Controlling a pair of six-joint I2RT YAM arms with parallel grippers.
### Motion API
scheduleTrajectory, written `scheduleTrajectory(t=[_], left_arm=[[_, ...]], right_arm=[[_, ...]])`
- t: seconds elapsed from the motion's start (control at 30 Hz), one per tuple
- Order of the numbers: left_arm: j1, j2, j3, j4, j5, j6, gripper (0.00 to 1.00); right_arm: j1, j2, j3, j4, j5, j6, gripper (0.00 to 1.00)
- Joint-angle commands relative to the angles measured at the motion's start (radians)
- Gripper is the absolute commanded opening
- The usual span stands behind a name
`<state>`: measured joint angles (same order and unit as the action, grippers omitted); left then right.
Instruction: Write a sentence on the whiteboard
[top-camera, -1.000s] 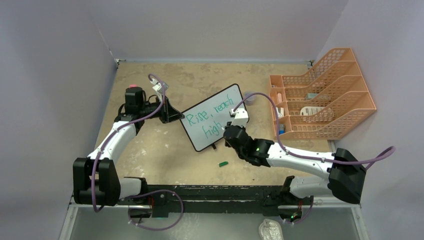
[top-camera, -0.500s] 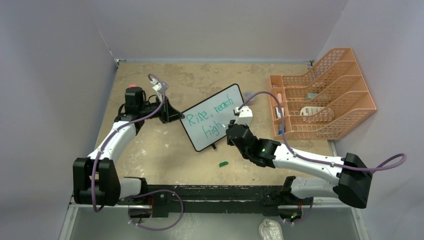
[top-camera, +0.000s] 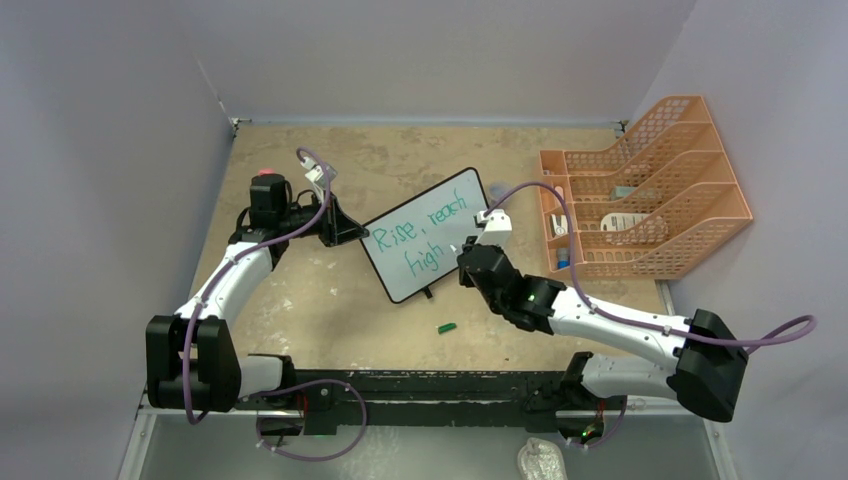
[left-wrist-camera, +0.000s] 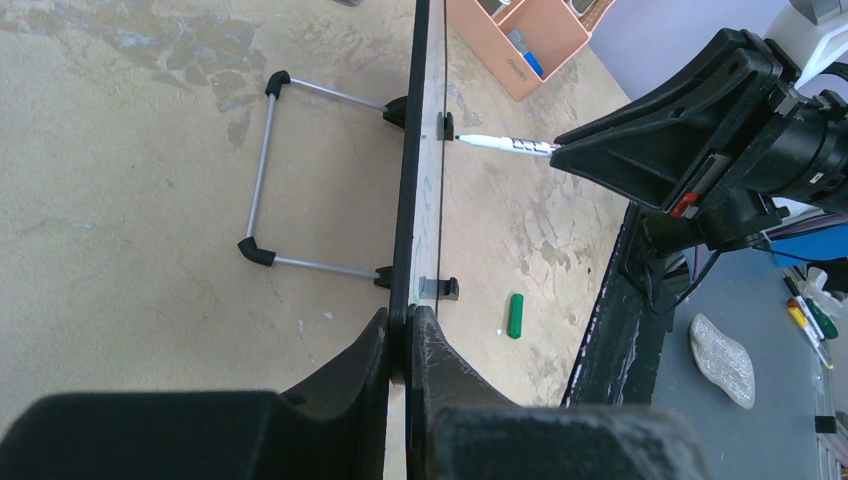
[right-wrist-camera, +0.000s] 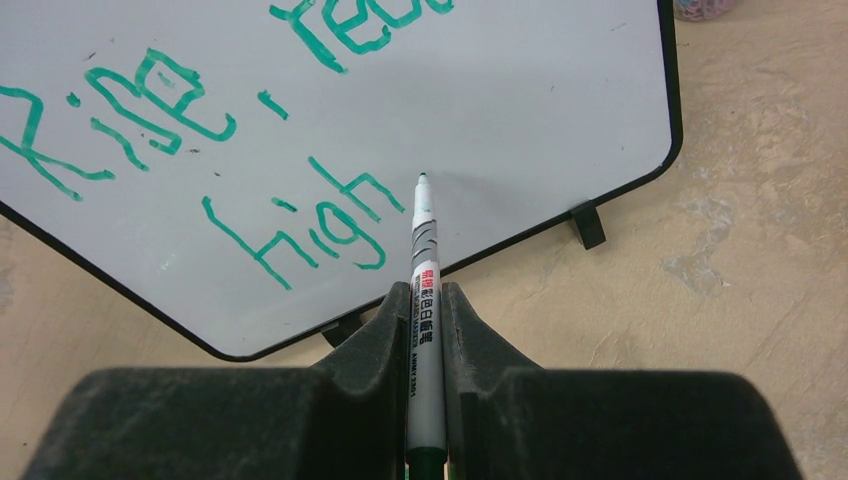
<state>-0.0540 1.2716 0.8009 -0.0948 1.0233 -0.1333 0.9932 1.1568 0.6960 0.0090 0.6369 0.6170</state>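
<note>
One whiteboard (top-camera: 397, 268), sentence (top-camera: 418, 235) reading "Rise, reach / high", was clamped by left jaws; right jaws gripped one marker (right-wrist-camera: 426, 290).

Green sentence (right-wrist-camera: 345, 222) on whiteboard (right-wrist-camera: 540, 110) reads "Rise, reach" above "high", marker (right-wrist-camera: 427, 290) print illegible

The white, black-framed whiteboard (top-camera: 397, 278) stands propped on its 2 small black feet, turned askew, bearing the green-teal sentence (top-camera: 422, 260), "Rise, reach" above "high", in 2 lines.
</note>
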Motion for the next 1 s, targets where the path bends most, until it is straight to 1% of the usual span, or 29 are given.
scheduleTrajectory(t=[0.0,0.33,0.97], left_arm=[[-0.009,0.011,0.023,-0.019,-0.024,0.043,0.00],[-0.009,0.011,0.022,-0.019,-0.024,0.043,0.00],[-0.009,0.011,0.024,-0.020,-0.022,0.043,0.00]], right_arm=[[-0.009,-0.020,-0.001,0.062,-0.011,-0.024,0.00],[-0.010,-0.007,0.000,0.095,-0.057,-0.044,0.00],[-0.016,0.022,0.000,0.073,-0.046,-0.020,0.00]])
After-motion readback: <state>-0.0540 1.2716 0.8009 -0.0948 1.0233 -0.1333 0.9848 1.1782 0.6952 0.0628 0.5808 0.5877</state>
